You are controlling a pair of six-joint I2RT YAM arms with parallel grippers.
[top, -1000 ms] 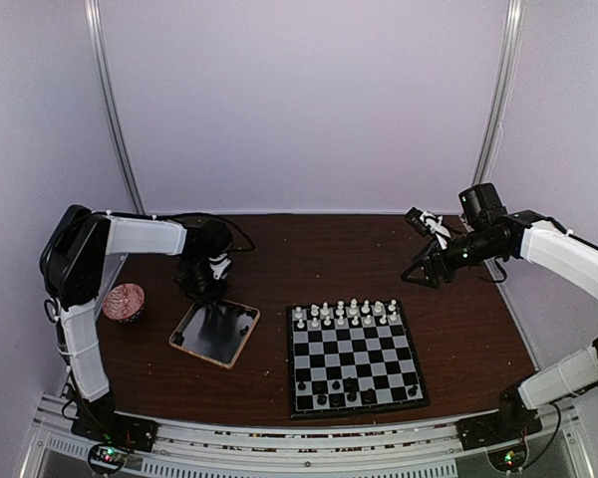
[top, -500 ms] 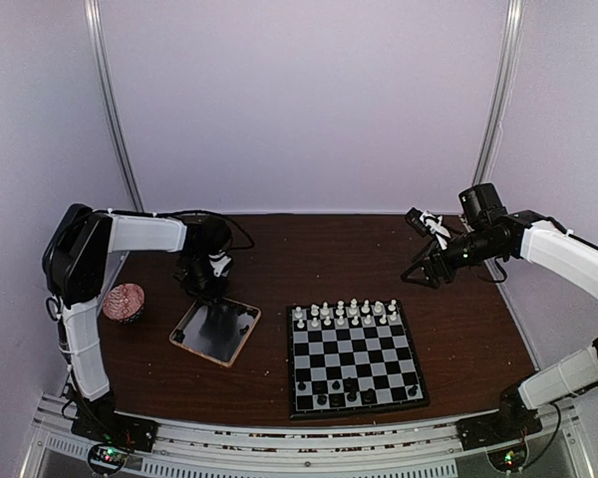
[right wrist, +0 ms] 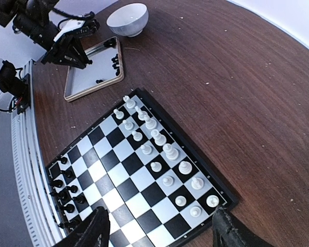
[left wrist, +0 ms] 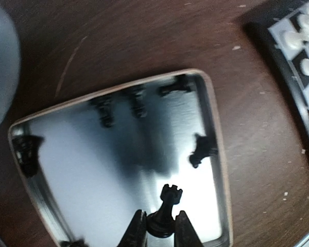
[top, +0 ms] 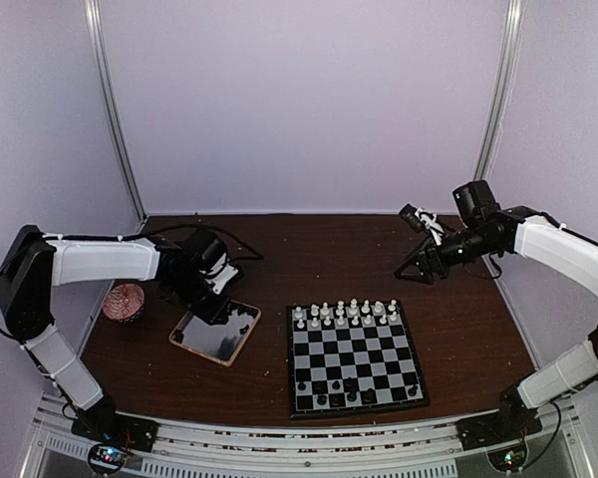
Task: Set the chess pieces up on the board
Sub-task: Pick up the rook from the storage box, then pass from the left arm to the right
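Gripping black rook (left wrist: 167, 198), left hand (left wrist: 160, 222) over tray (left wrist: 219, 154); right hand (right wrist: 162, 227) spread; bowl (right wrist: 127, 19) near tray.

The top camera looked from above the near edge across the whole table (top: 329, 254). The left wrist camera sat close over the tray (left wrist: 92, 170) near the left edge. The right wrist camera, at the far-right corner, faced near-left. All shared tray and board (right wrist: 129, 177).
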